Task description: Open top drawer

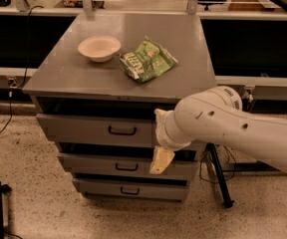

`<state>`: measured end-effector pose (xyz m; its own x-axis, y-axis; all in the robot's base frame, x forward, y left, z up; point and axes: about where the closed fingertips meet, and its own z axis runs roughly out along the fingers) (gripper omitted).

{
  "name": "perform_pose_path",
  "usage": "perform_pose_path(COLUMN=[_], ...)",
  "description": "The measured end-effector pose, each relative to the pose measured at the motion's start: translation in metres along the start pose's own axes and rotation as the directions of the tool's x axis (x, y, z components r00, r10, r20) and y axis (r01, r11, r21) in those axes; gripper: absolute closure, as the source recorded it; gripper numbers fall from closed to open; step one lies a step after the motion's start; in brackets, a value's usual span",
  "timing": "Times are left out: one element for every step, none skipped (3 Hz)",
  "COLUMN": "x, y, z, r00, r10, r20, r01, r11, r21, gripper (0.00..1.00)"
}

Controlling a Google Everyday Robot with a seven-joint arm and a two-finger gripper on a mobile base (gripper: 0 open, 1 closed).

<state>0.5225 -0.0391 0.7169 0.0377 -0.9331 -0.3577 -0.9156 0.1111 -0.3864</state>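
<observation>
Grey sheet-metal table (83, 78), matte and box-shaped, fills centre frame. A smooth, white, rounded arm (233, 128) enters from the right. The top drawer (78, 128) has a flat grey front and sits directly under the tabletop, left of centre. The cream end effector (161, 161) hangs before the drawer fronts, pointing down. It is fully open, and no load is evident.

Judged step: approach. The next move calls for shifting left to the small black loop handle (122, 131), gripping it and pulling straight outward.
</observation>
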Motion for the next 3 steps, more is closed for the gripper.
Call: perform_pose_path(x=[0.0398,0.0414,0.0354], y=[0.0086,0.0087,0.0053], z=[-0.0014,-0.0022,0.0074], r00=[1.000,1.000,1.000], r10=[0.024,0.023,-0.002], r20=[-0.001,-0.001,-0.015], r01=[-0.024,-0.023,0.002], r11=[0.9992,0.9992,0.9998], r21=[0.033,0.034,0.018], gripper=[0.00,0.00,0.00])
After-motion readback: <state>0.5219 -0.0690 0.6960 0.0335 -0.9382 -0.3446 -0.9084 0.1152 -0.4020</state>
